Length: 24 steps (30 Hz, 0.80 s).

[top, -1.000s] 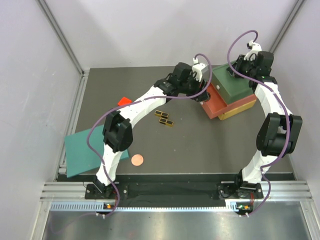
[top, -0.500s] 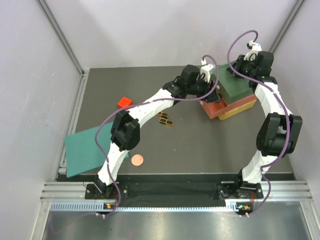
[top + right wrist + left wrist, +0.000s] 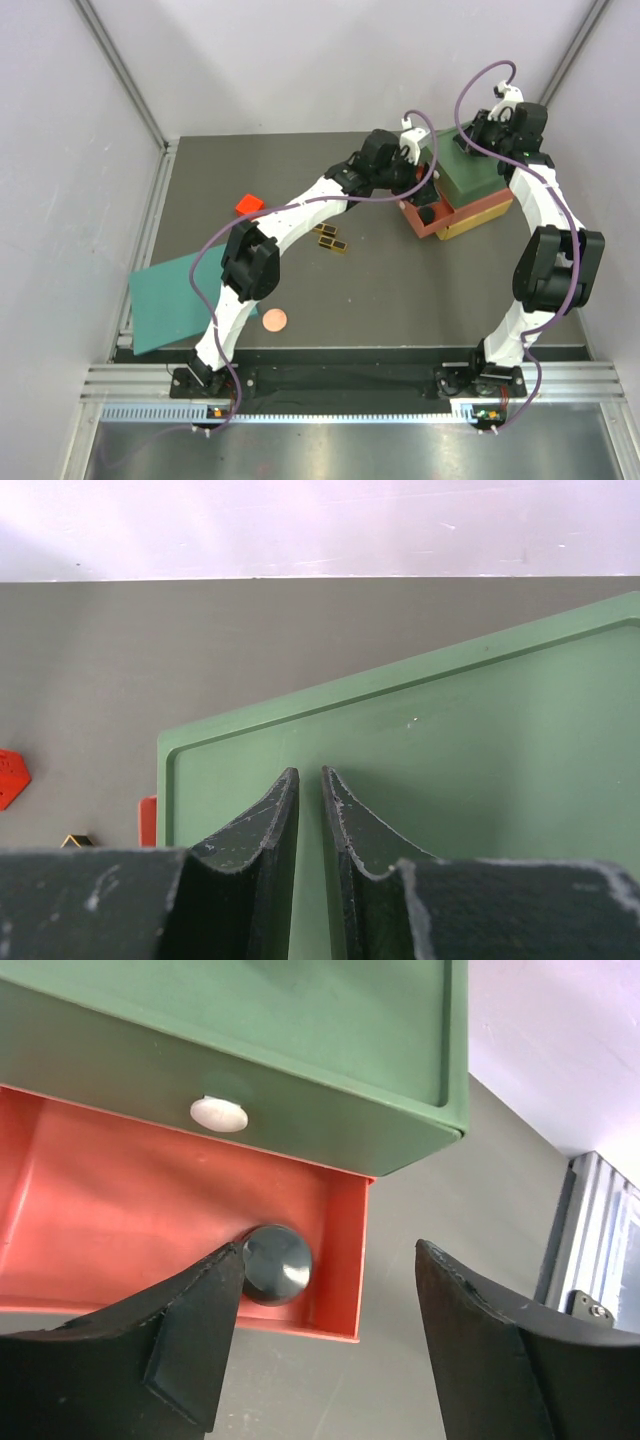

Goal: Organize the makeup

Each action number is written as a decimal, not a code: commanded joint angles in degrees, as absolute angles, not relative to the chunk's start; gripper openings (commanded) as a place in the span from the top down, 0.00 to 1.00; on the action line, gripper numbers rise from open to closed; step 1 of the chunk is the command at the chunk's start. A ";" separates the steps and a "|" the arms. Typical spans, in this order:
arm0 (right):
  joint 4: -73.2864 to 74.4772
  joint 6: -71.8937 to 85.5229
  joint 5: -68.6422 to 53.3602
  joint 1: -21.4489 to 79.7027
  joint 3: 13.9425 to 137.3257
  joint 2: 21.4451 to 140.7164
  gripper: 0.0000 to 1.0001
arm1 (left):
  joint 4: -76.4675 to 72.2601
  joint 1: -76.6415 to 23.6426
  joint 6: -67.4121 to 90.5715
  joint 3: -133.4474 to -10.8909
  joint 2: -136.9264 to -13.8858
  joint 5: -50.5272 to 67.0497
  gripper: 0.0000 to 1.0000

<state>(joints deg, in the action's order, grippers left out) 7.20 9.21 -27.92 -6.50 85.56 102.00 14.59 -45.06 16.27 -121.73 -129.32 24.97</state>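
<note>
Your left fingers hang spread wide over the open red drawer, gripping nothing. The black round compact lies flat in the drawer's front corner, right at the tip of the finger on the picture's left. The wrist view does not show whether that tip touches it. The other finger stands well off, over bare counter. Being round, the compact offers no long axis to line up on. It looks delivered, so the move ahead is probably a straight lift clear of the drawer, taken so that the near tip does not drag the compact along.

Your right fingers are pressed almost together, with only a slit between them and nothing in it. They are poised above the green top of the drawer box at the counter's far right.

Out on the counter, the black-gold palette lies back from the drawer toward the left arm's base. Its long axis runs diagonally from far-left to near-right in the overhead view. The copper disc sits nearer to that base, close to the teal sheet. Both are well apart from the right arm, so the left arm is the closer one for either.
</note>
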 commanded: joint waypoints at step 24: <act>28.83 8.79 -27.07 -5.62 79.19 109.34 0.83 | 24.14 -37.53 11.15 -77.72 -93.01 1.41 0.25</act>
